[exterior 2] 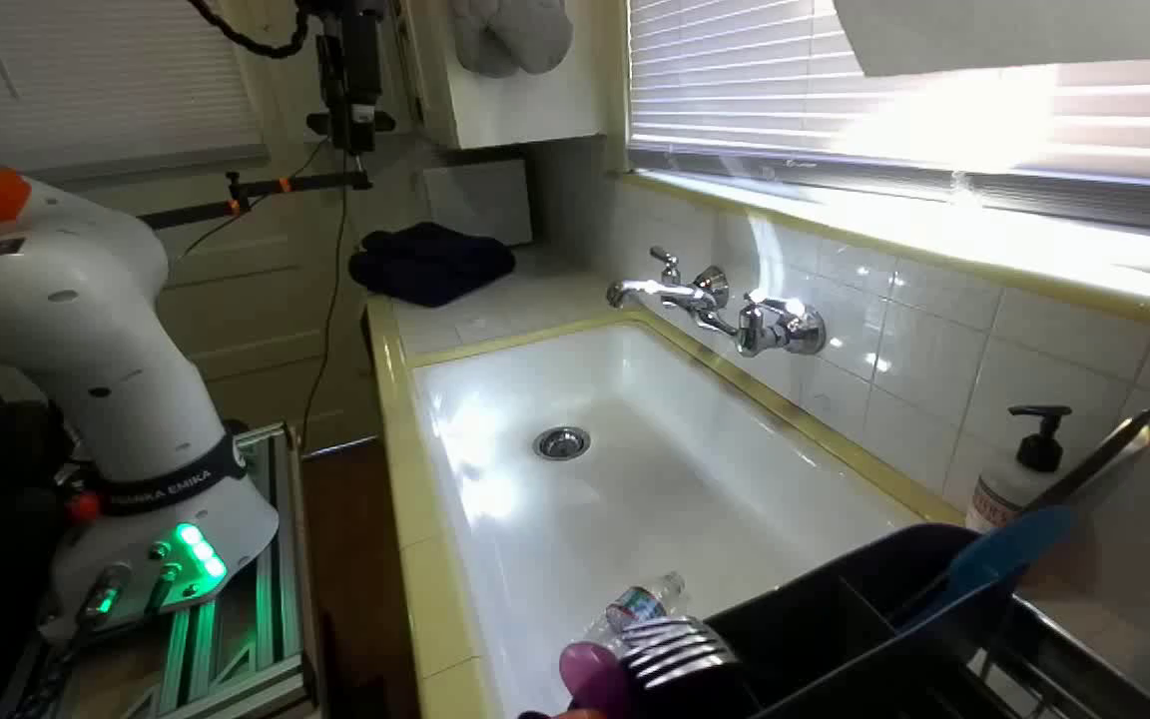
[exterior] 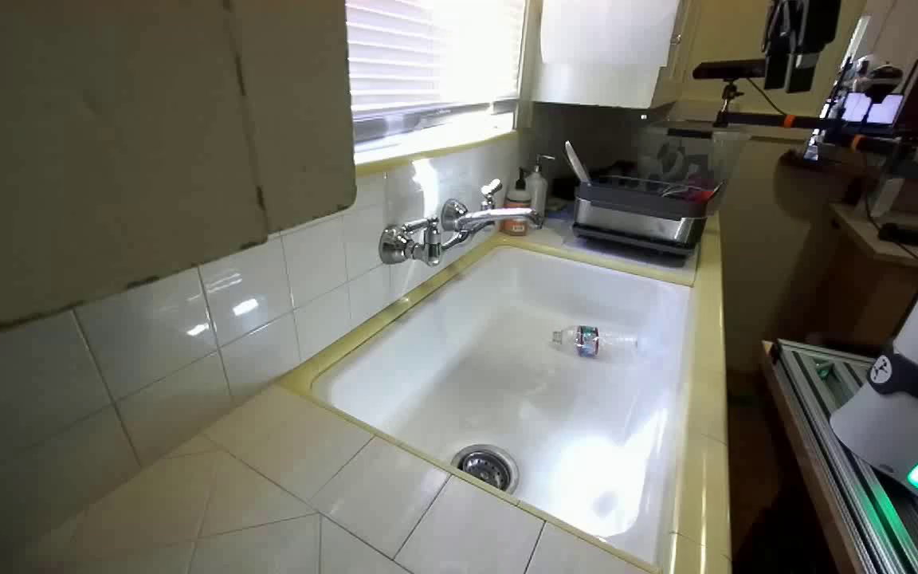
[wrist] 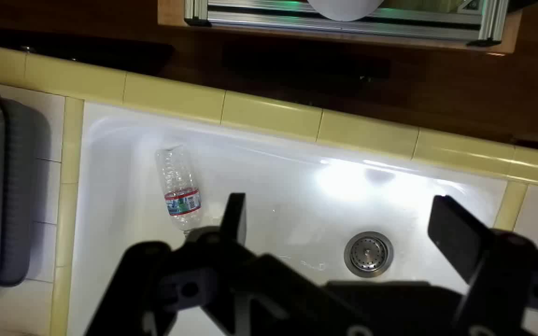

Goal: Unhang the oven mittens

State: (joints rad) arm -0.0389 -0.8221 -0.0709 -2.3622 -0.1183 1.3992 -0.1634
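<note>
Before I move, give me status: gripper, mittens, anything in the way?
Gripper open, holding nothing. Oven mittens hanging against the cabinet in an exterior view, tops out of frame. Possible bump risk: the cabinet itself.

This was a kitchen: lower than the gripper [wrist: 339, 217] were a white sink [exterior: 435, 363], a wall-mounted faucet [exterior: 499, 216], pump bottles [exterior: 516, 226] and a dish rack [exterior: 636, 218] holding utensils [exterior 2: 675, 654].

Yellow-edged tiled counter [exterior: 379, 486] beneath a dish rack [exterior: 638, 218], pump bottles [exterior: 515, 210] and a dark cloth [exterior 2: 430, 264]
</note>
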